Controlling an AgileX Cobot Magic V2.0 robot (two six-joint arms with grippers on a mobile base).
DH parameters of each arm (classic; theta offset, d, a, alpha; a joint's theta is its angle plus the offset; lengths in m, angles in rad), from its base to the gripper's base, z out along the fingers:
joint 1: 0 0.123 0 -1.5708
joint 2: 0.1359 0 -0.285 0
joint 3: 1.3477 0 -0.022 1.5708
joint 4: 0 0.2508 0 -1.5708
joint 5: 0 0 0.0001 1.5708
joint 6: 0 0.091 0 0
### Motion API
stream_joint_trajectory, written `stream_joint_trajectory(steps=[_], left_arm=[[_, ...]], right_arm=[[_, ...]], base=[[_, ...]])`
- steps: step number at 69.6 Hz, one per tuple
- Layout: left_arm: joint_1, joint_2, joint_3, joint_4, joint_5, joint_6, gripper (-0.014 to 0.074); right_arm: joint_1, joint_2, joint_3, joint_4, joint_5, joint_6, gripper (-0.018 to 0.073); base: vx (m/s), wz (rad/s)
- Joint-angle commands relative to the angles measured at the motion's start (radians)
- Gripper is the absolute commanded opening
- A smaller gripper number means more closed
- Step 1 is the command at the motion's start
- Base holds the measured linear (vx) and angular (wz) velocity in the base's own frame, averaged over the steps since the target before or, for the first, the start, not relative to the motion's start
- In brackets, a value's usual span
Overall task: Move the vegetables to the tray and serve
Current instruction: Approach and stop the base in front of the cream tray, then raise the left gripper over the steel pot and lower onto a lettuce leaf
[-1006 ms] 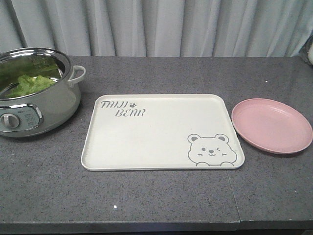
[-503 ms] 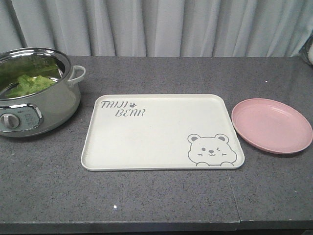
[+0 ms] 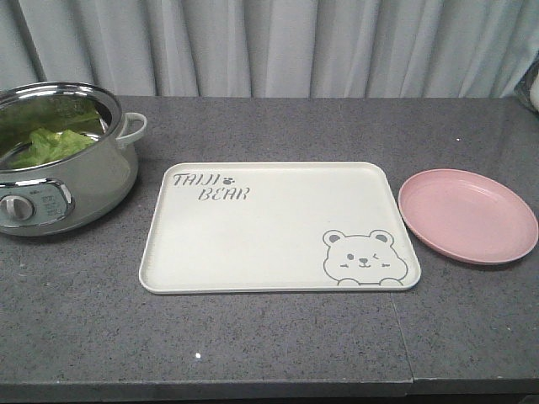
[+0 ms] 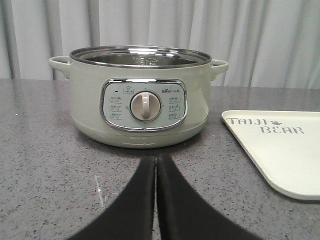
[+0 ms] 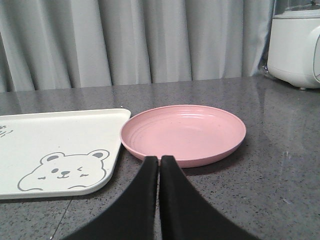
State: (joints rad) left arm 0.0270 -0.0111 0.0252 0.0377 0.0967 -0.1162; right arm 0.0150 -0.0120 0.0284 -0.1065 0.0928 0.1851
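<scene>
Sitting inside the pale green electric pot (image 3: 93,181) at the left end of the dark counter (image 3: 278,337), the vegetables (image 3: 52,143) show as a bright green lettuce leaf against the steel wall. They are well apart from the tray (image 3: 269,236), which lies flat mid-counter with the pink plate (image 3: 468,215) just beside its right edge. The left gripper (image 4: 156,161) hangs low in front of the pot's dial, black fingers pressed together with nothing between them, and the right gripper (image 5: 159,161) is likewise clenched on nothing, pointing at the pink plate.
</scene>
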Motion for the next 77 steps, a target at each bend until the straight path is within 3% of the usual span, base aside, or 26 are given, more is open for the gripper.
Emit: stream_joint_trajectory(steps=[1,37,43,52,61,77], left_arm=[[0.002,-0.013,0.022,-0.003,-0.077,-0.006,-0.0006],[0.002,-0.013,0.02,-0.011,-0.097,-0.013,-0.0006],[0.002,-0.013,0.021,-0.013,-0.163,-0.015,-0.0006],[0.002,-0.013,0.021,-0.06,-0.298,-0.09,-0.0006],[0.002,-0.013,0.021,-0.062,-0.424,-0.092,-0.0006],[0.002,-0.013,0.021,-0.062,-0.56,-0.091,-0.0006]], right_arm=[[-0.006,-0.008,0.015,-0.011,-0.078,-0.004,-0.0003],[-0.006,-0.008,0.015,-0.011,-0.086,-0.004,-0.0003],[-0.006,-0.008,0.015,-0.008,-0.124,-0.002,-0.0003],[-0.006,-0.008,0.015,0.081,-0.239,0.046,-0.0003],[-0.006,-0.007,0.014,0.119,-0.334,0.054,-0.0003],[-0.006,-0.005,0.014,0.119,-0.301,0.052,-0.0003]], base=[[0.0,0.0],[0.0,0.0],[0.0,0.0],[0.0,0.0],[0.0,0.0],[0.0,0.0]])
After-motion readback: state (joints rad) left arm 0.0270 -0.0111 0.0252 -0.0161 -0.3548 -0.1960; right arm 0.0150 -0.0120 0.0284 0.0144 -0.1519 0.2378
